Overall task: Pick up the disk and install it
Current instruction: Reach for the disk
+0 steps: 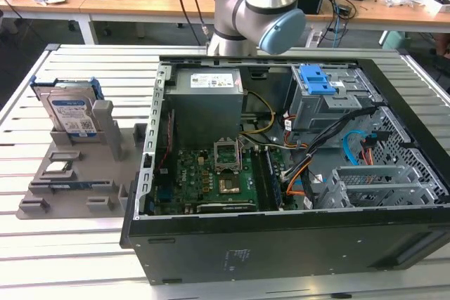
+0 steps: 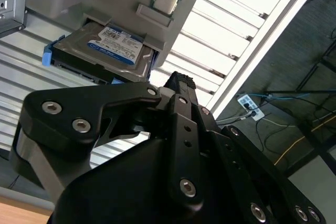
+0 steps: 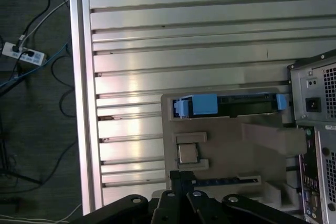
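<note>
The disk (image 1: pixel 70 112) is a silver hard drive with a white-and-blue label and a blue frame. It stands tilted on edge in a slot of the grey holder (image 1: pixel 105 173) at the exterior view's left. The second wrist view shows the disk's (image 2: pixel 105 45) label face, and in the first wrist view the disk (image 3: pixel 197 104) is seen edge-on from above. My black gripper (image 3: pixel 181 178) hangs well above the holder, apart from the disk. The gripper's (image 2: pixel 178 82) fingers are together with nothing between them. The arm (image 1: pixel 260 5) rises behind the computer case.
An open computer case (image 1: pixel 140 173) lies beside the holder, with a motherboard (image 1: pixel 211 173), cables and a drive cage with a blue latch (image 1: pixel 320 82). A small square silver chip (image 3: pixel 187 153) sits on the holder. The slatted metal table ends at an edge (image 3: pixel 79 103) above floor cables.
</note>
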{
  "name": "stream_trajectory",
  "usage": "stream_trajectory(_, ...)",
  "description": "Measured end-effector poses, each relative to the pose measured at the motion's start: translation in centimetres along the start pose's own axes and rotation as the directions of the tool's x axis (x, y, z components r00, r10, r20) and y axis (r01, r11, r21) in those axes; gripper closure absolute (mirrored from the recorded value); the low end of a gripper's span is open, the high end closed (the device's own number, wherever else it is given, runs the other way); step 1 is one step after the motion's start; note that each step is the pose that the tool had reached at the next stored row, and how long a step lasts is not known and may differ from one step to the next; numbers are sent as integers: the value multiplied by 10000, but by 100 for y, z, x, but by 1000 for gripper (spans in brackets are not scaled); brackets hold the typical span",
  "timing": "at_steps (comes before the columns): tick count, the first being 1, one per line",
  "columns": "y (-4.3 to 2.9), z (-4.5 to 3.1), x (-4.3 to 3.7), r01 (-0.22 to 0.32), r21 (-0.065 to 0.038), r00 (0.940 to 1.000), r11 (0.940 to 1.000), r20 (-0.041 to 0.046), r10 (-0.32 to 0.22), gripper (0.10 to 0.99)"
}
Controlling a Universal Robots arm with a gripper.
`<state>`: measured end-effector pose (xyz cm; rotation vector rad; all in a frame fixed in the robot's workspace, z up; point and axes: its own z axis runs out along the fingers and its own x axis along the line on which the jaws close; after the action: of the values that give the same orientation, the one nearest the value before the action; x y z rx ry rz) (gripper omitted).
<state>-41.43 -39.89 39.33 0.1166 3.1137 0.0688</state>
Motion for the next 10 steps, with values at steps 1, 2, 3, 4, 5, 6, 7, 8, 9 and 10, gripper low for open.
stream_trajectory(1, -1, 0, 15, -1, 0, 10000, 10000, 0, 1, 980)
stream_trajectory(2, -2, -1, 28, 0, -1, 10000, 10000, 0, 0, 980)
stream_trajectory(3, -4, -1, 50, 0, 0, 10000, 10000, 0, 0, 980)
stream_trajectory(4, -5, -2, 65, -1, 0, 10000, 10000, 0, 1, 980)
stream_trajectory(5, -6, -2, 77, -1, 0, 10000, 10000, 0, 1, 980)
stream_trajectory(6, -7, -3, 91, -1, 0, 10000, 10000, 0, 1, 980)
stream_trajectory(7, -8, -3, 106, -1, 0, 10000, 10000, -1, 1, 980)
stream_trajectory(8, -10, -3, 132, 0, 0, 10000, 10000, 0, 0, 980)
stream_trajectory(9, -11, -4, 153, 0, 0, 10000, 10000, -1, 0, 980)
stream_trajectory(10, -12, -5, 169, 0, 0, 10000, 10000, 0, 0, 980)
